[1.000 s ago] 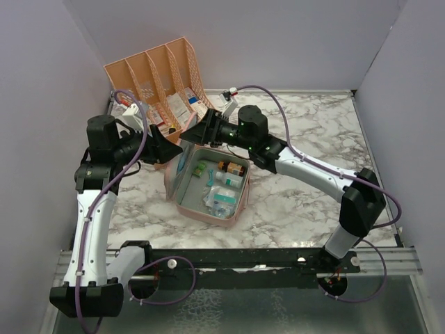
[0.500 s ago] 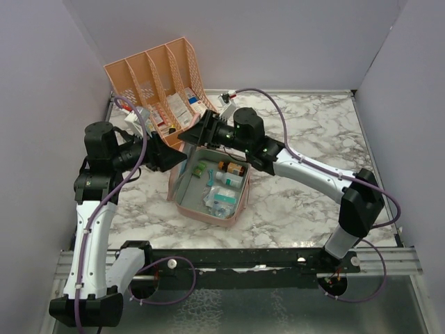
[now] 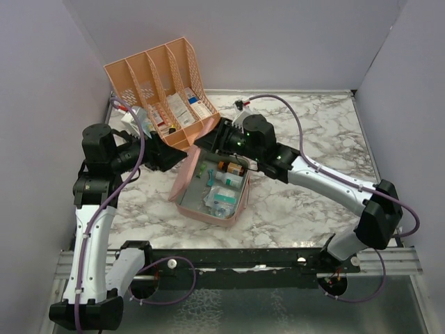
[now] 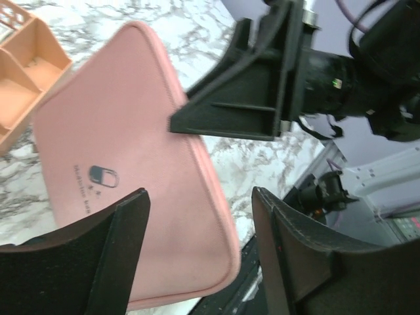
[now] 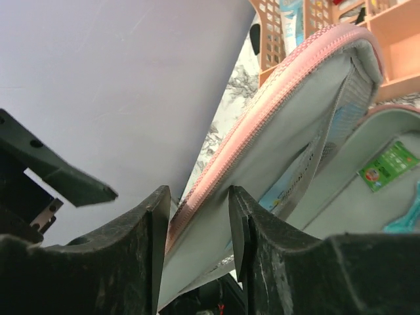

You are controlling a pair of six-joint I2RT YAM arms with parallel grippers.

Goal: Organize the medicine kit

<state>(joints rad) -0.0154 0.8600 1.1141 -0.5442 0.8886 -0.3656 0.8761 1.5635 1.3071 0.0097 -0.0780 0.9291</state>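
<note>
The pink medicine kit [image 3: 236, 207] lies open mid-table with a brown bottle [image 3: 231, 168] and several packets [image 3: 221, 198] in its grey-green base. Its lid [image 3: 183, 175] stands tilted over the base's left side. My right gripper [image 3: 207, 139] straddles the lid's top zipper rim; in the right wrist view its jaws [image 5: 199, 230] are part open around that rim [image 5: 275, 92]. My left gripper [image 3: 177, 158] is open beside the lid's outer face; in the left wrist view [image 4: 200, 262] the lid [image 4: 131, 131] with its pill logo [image 4: 103, 176] lies beyond the fingers, not held.
A peach slotted desk organizer [image 3: 153, 76] with several boxes stands at the back left, just behind the kit, and also shows in the wrist views [image 4: 26, 72] [image 5: 387, 39]. Purple walls close the left, back and right sides. The marble table [image 3: 313, 125] extends to the right.
The lid has tipped from near upright slightly toward the right, so its pink outside now shows from above. The right gripper moved right with it; the left gripper stayed beside the lid.
</note>
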